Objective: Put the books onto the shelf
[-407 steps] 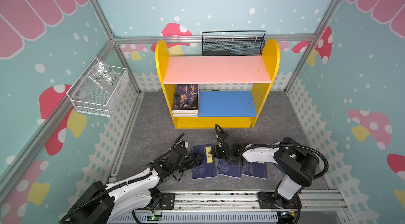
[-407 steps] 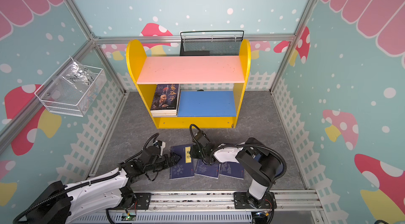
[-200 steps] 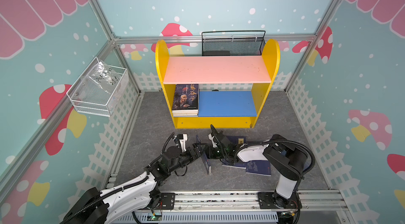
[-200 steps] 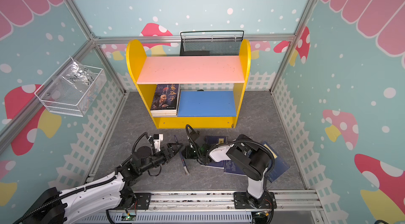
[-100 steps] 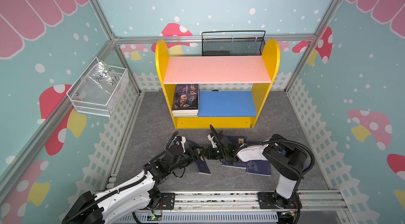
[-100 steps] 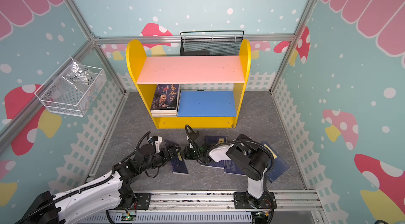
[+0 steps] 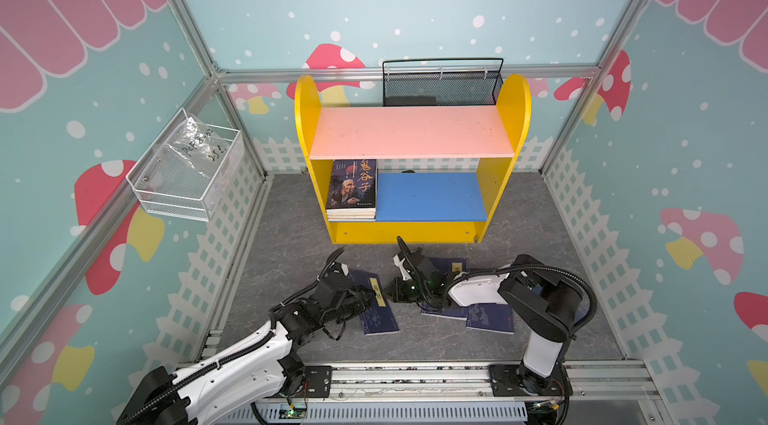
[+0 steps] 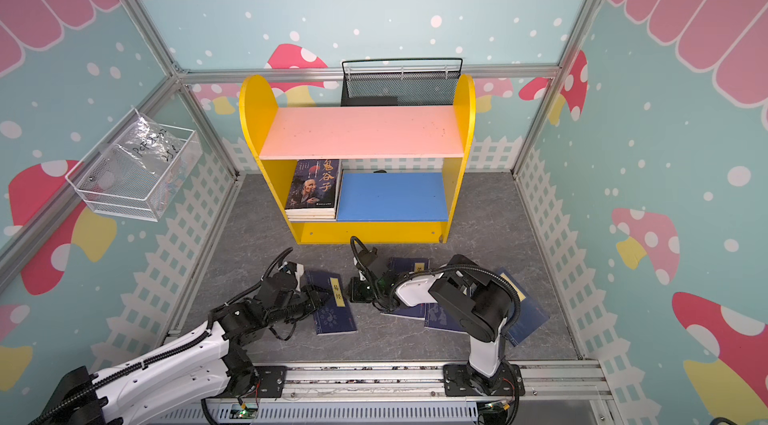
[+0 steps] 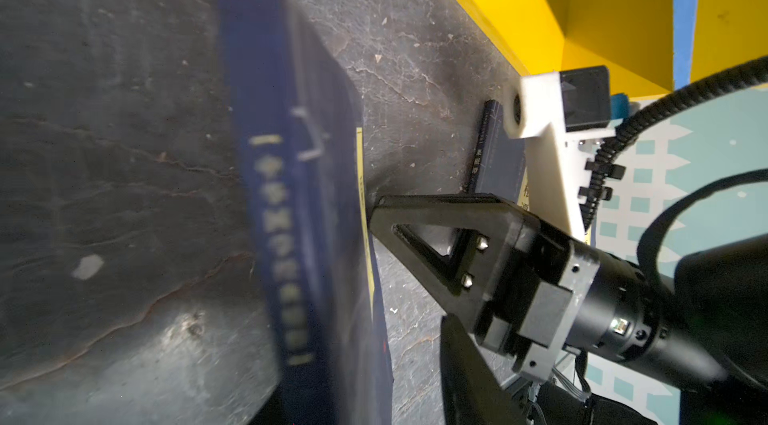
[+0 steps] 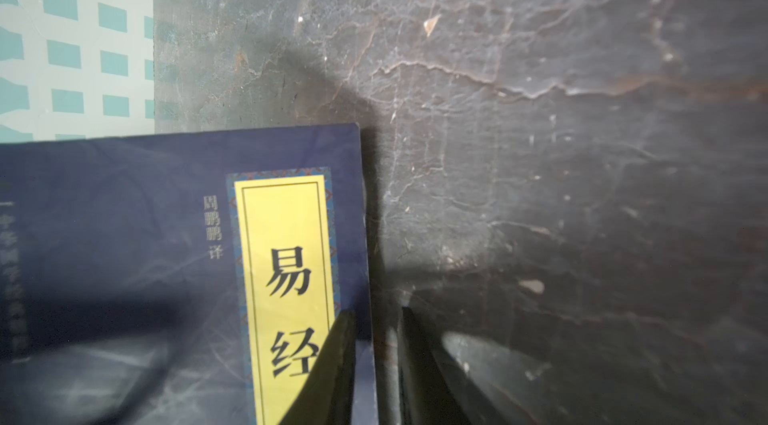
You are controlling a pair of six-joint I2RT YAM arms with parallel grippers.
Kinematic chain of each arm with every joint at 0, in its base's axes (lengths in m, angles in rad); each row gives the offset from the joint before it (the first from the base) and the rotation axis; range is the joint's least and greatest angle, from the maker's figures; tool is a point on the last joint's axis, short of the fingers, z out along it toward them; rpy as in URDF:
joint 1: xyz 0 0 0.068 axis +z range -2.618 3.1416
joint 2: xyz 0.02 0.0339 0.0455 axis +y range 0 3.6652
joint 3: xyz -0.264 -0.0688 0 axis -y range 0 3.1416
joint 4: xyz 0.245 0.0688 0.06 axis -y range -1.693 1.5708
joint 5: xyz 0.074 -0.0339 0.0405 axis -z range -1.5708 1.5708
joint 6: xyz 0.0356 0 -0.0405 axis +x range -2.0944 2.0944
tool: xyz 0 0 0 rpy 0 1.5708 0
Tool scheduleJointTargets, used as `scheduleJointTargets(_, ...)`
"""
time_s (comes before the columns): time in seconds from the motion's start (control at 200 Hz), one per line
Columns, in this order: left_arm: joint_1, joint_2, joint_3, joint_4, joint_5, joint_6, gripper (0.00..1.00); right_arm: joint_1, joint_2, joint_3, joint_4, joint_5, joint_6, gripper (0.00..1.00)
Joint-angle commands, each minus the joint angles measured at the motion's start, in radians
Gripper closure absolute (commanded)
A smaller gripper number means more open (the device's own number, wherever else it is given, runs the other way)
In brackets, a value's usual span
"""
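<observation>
The book (image 10: 124, 256) has a smooth, faintly glossy paper cover; the tabletop (image 10: 582, 153) looks like matt, veined stone.

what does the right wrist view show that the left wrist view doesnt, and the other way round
Only the right wrist view: the navy book with its cover face-on, its yellow title label readable, the right gripper with a fingertip either side of the book's edge.
Only the left wrist view: the book's blurred spine, the yellow shelf, a second navy book, the right gripper's body from outside.
Both: the navy book, the right gripper, the grey floor.
</observation>
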State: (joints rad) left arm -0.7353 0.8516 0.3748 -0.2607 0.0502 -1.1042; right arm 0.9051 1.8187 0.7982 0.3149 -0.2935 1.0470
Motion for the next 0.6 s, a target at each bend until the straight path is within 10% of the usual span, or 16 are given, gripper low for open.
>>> scheduleJointTargets(0.0,-0.004,-0.012,0.046,-0.053,-0.035,0.015,0.7,0.01,0.017,-0.025,-0.118,0.0,-0.011,0.74)
scheduleJointTargets(0.29,-0.004,-0.05,0.088,-0.102,-0.061,0.049,1.0,-0.023,-0.155,-0.023,-0.118,0.017,-0.072,0.49)
scheduleJointTargets(0.595,0.015,-0.145,0.317,-0.155,0.068,0.242,1.0,-0.131,-0.536,-0.107,-0.018,-0.145,-0.223,0.18)
